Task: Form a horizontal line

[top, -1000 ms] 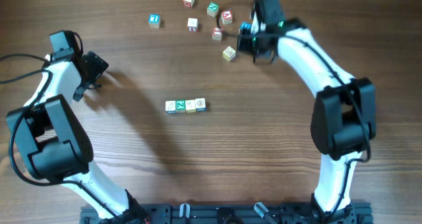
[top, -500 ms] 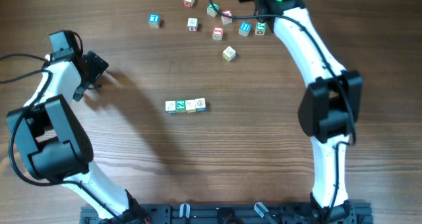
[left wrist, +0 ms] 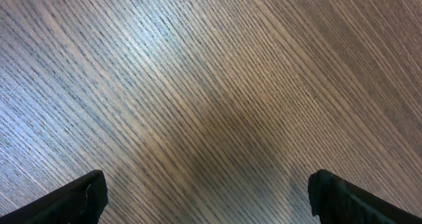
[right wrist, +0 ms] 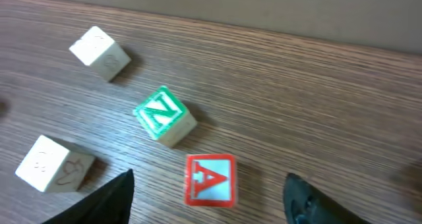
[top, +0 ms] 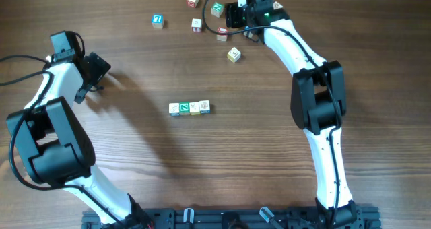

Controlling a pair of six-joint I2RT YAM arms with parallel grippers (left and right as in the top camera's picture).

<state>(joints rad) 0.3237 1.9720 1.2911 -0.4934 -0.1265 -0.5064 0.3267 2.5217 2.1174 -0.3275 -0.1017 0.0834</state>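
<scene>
Plainly, the horizontal line lies mid-table: four small letter cubes touching side to side in a straight row, well apart from both arms. The loose cubes are scattered along the far edge of the table, and the work is there.

The right gripper hangs over that scatter with its fingers spread and gripping nothing. The red A cube sits between the fingers with bare wood showing on either side. The green Z cube is just beside it. A cream cube and a plain pale cube lie further off.

The step in hand looks like fetching the next cube for the row, with the red A as the likely pick. The next move calls for a straight descent and a squeeze on two flat sides without nudging the green Z. The cube then has to be carried to one end of the row and set down flush and in line.

The left gripper hangs at the left side over bare wood, jaws wide, nothing between them.
</scene>
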